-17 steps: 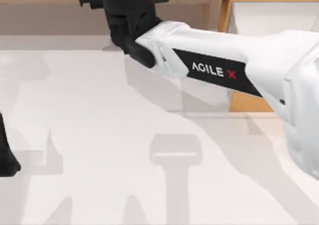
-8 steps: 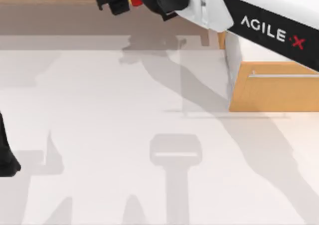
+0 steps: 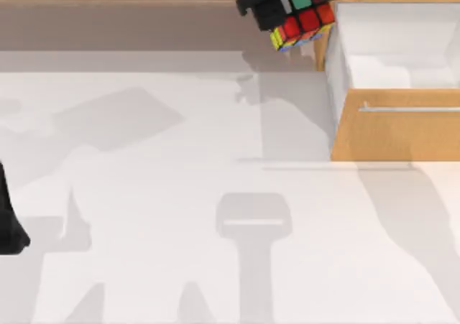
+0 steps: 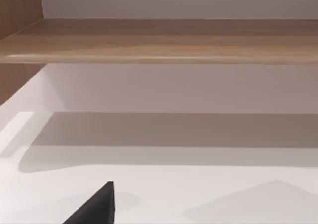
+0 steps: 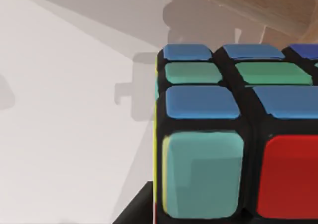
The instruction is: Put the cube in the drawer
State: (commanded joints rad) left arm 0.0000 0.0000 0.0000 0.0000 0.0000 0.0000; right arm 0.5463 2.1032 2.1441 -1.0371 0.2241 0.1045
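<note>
One small puzzle cube (image 3: 302,24), black-framed with red, teal, blue and yellow stickers, hangs clenched in the black right hand (image 3: 287,11), just beside the open side wall of the orange-tan wooden drawer (image 3: 394,133) with its white inside and silver bar handle. I judge the carry is nearly done; next it must cross over that wall and let go. The left hand (image 3: 8,227) idles well away from the drawer on the pale surface (image 3: 180,216); its grip I cannot tell.
</note>
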